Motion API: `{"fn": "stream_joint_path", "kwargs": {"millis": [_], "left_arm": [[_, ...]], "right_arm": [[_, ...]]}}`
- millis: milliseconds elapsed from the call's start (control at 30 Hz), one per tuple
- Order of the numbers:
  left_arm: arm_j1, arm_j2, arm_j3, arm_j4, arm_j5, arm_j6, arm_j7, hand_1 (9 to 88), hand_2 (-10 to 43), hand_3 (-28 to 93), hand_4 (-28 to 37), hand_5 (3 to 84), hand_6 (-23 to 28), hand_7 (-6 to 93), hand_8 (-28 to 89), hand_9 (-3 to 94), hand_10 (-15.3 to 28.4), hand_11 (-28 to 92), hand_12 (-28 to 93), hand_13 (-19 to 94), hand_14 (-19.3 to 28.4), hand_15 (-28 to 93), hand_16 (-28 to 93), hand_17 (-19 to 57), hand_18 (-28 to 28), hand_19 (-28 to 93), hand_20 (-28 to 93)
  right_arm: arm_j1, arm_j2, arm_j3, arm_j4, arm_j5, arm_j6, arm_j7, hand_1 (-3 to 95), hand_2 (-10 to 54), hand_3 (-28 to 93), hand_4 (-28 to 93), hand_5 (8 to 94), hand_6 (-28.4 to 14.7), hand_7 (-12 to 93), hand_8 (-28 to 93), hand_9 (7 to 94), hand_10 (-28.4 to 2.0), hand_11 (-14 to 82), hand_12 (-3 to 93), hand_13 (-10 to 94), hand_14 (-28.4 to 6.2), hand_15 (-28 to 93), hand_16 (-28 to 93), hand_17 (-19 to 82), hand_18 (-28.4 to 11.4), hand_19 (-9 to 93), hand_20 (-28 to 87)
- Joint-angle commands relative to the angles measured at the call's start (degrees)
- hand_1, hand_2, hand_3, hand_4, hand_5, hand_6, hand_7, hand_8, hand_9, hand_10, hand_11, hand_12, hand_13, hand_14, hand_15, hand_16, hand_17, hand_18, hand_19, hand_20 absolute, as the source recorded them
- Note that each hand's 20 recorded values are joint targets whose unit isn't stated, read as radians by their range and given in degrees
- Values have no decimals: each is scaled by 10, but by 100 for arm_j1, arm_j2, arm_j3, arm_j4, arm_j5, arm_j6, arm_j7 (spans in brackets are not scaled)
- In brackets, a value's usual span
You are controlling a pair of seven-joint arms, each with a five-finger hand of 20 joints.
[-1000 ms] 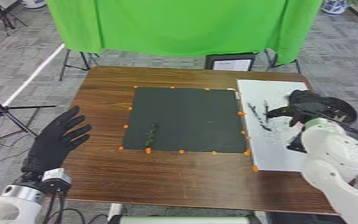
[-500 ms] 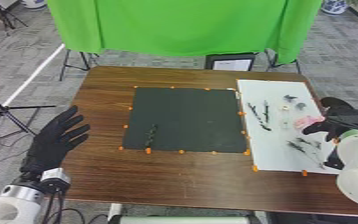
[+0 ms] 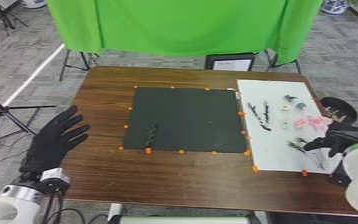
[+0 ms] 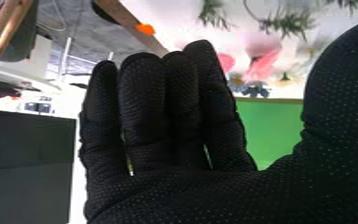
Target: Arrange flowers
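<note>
Sprig (image 3: 151, 136): long axis forward, slightly rightward | left hand (image 3: 49, 146), right hand (image 3: 340, 139): fingers straight, empty

Your widest way through is over the black mat (image 3: 202, 115), across its middle and right part; a green sprig (image 3: 151, 136) lies near its left edge, toward you. On the mat's near side, bare wood of the brown table (image 3: 158, 177) gives you a broad lane; a narrower one runs along its far side. Left of the mat, the left hand (image 3: 51, 145) takes up room at the table's edge. Right of the mat you have obstacles: dark twigs (image 3: 266, 110) closest to it, then pink flowers (image 3: 316, 121) farther right, with the right hand (image 3: 344, 140) near them and a round dark container (image 3: 344, 107) beyond.
</note>
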Motion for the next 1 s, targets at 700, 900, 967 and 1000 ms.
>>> {"fn": "stream_joint_path", "kwargs": {"millis": [700, 900, 967, 1000], "left_arm": [[24, 8, 41, 24, -6, -25, -67, 241, -33, 712, -283, 254, 35, 189, -105, 219, 114, 184, 176, 181, 162, 316, -1, -98, 218, 396, 100], [67, -6, 15, 0, -5, -2, -54, 241, -33, 712, -283, 254, 35, 190, -106, 219, 114, 185, 177, 181, 162, 317, 0, -98, 218, 396, 100], [74, -8, 1, -5, -2, -6, -52, 241, -33, 712, -283, 254, 35, 189, -106, 219, 114, 185, 176, 181, 162, 317, 0, -98, 218, 396, 100], [68, -4, 3, -3, -3, -10, -55, 241, -33, 712, -283, 254, 35, 189, -106, 220, 114, 185, 176, 181, 162, 317, 0, -97, 218, 396, 100]], "right_arm": [[103, -148, -445, 586, -257, 281, -326, 287, -95, 862, -283, 654, -1, 338, -151, 656, -116, 566, 397, 625, -95, 742, 312, 188, -213, 684, 357], [31, -151, -462, 636, -435, 776, -548, 428, -95, 796, -282, 739, 11, 449, 70, 755, -90, 587, 472, 692, -90, 782, 355, 222, -197, 705, 354], [28, -135, -465, 614, -517, 905, -575, 434, -95, 812, -283, 748, 11, 464, 97, 770, -92, 620, 462, 701, -93, 807, 368, 228, -195, 715, 357], [0, -127, -453, 607, -557, 1033, -624, 434, -95, 821, -283, 748, 8, 471, 104, 772, -91, 637, 466, 701, -95, 819, 375, 230, -194, 720, 359]]}}
